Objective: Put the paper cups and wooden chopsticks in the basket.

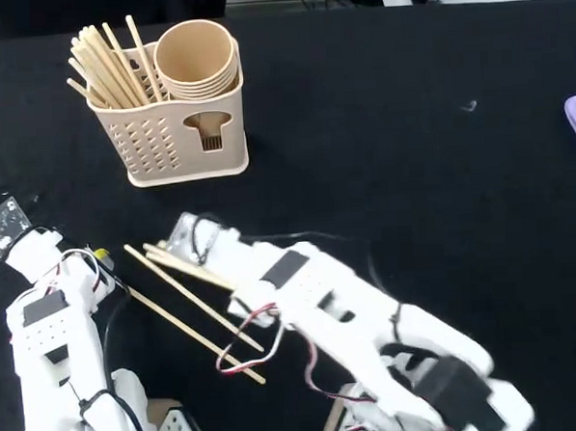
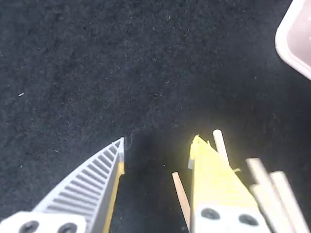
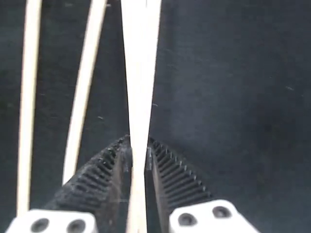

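- Black ribbed fingers (image 3: 97,179) of the right claw (image 3: 138,145) are shut on a chopstick pair (image 3: 141,73), 2 sticks pressed side by side betw the tips.
- Chopstick pair sticks out leftward from the claw, near-left of worktop (image 1: 410,151) centre. Can't tell if it touches the cloth.
- Loose chopsticks (image 1: 193,298), 2 of them, lie flat just near of the held pair. They run diagonally from far-left to near-right, roughly parallel and apart.
- Left claw (image 2: 159,145) is open w/ a chopstick showing betw its fingers, one grey ribbed, one yellow. It sits at near-left, by the left ends of the loose chopsticks.
- Basket (image 1: 183,144) stands upright at far-left, well apart from both claws. Its left compartment holds a chopstick bundle (image 1: 111,65) leaning left. Its right compartment holds stacked paper cups (image 1: 198,56), mouths up.
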